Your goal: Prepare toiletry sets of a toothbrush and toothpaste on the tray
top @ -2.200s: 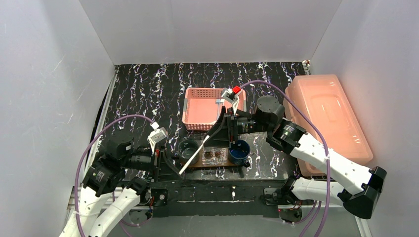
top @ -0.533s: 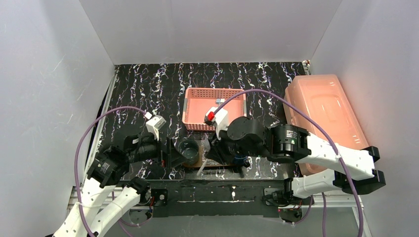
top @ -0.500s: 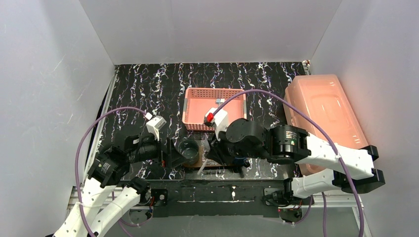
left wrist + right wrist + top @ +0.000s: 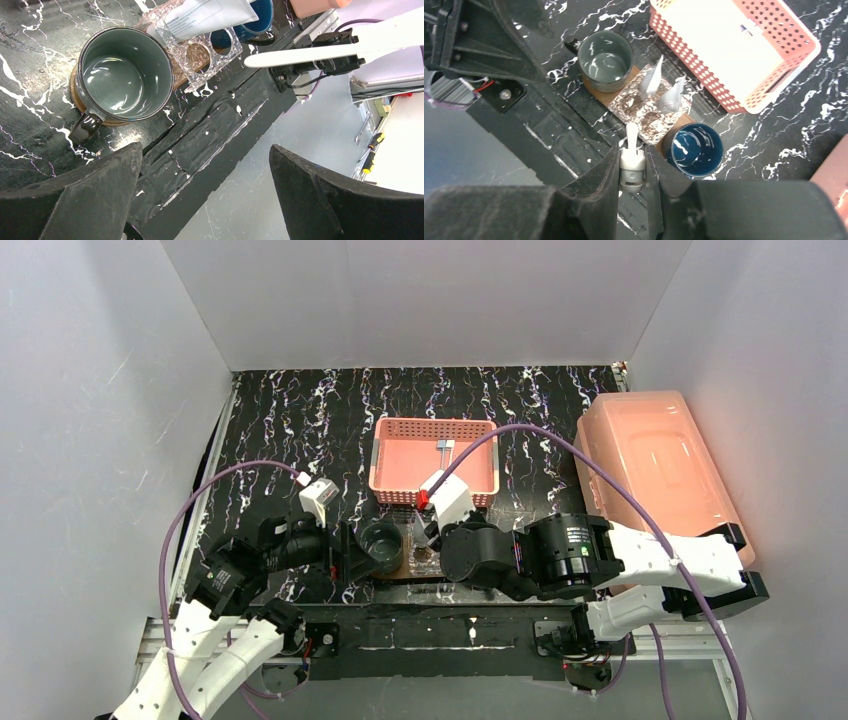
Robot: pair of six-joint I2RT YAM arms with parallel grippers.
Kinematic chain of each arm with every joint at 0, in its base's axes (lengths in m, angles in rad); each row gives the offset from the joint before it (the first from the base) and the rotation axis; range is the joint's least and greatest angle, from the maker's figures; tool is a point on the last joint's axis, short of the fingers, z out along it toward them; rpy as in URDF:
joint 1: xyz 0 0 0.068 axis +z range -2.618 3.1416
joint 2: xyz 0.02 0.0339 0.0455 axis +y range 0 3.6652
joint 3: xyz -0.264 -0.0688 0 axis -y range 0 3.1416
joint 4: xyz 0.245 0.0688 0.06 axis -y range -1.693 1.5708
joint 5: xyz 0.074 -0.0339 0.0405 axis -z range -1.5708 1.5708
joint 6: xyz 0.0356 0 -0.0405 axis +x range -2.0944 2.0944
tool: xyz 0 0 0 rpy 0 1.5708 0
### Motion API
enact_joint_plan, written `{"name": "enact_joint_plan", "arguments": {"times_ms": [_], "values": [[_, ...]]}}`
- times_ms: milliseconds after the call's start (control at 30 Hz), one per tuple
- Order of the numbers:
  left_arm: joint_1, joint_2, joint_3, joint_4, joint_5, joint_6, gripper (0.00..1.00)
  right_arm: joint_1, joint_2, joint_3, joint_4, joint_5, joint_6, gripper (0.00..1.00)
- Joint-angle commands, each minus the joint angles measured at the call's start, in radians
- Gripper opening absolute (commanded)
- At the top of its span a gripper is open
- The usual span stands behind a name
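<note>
My right gripper (image 4: 632,154) is shut on the grey-white butt of a white toothbrush (image 4: 631,142), seen end-on and pointing down at the tray's near edge between the two mugs. The dark wooden tray (image 4: 596,91) carries a grey mug (image 4: 605,60), a blue mug (image 4: 694,149) and a clear holder (image 4: 639,107) with two toothpaste tubes (image 4: 651,80) standing in it. My left gripper (image 4: 204,150) hangs open and empty over the table's front edge, just left of the grey mug (image 4: 382,545). From above, the right arm (image 4: 520,558) hides the blue mug.
A pink perforated basket (image 4: 434,460) sits behind the tray. A large translucent pink lidded box (image 4: 660,480) lies along the right wall. The black mounting rail (image 4: 450,625) runs along the near edge. White walls close in three sides.
The right arm has swung forward and down over the tray, turning the toothbrush to a different slant. The left gripper has opened fully beside the grey mug.
</note>
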Motion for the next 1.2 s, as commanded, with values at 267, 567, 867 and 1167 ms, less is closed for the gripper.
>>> {"name": "enact_joint_plan", "arguments": {"times_ms": [267,567,867,1167], "values": [[-0.004,-0.018,-0.028,0.029,0.002,-0.011,0.98,0.019,-0.119,-0.199,0.163,0.196,-0.006,0.01],[-0.004,-0.006,-0.031,0.033,0.005,-0.011,0.98,0.019,-0.136,-0.289,0.239,0.194,-0.004,0.01],[-0.004,-0.005,-0.032,0.034,0.005,-0.012,0.98,0.013,-0.155,-0.348,0.277,0.195,0.009,0.01],[-0.004,0.000,-0.033,0.034,0.005,-0.012,0.98,-0.005,-0.170,-0.437,0.344,0.183,0.025,0.01]]}}
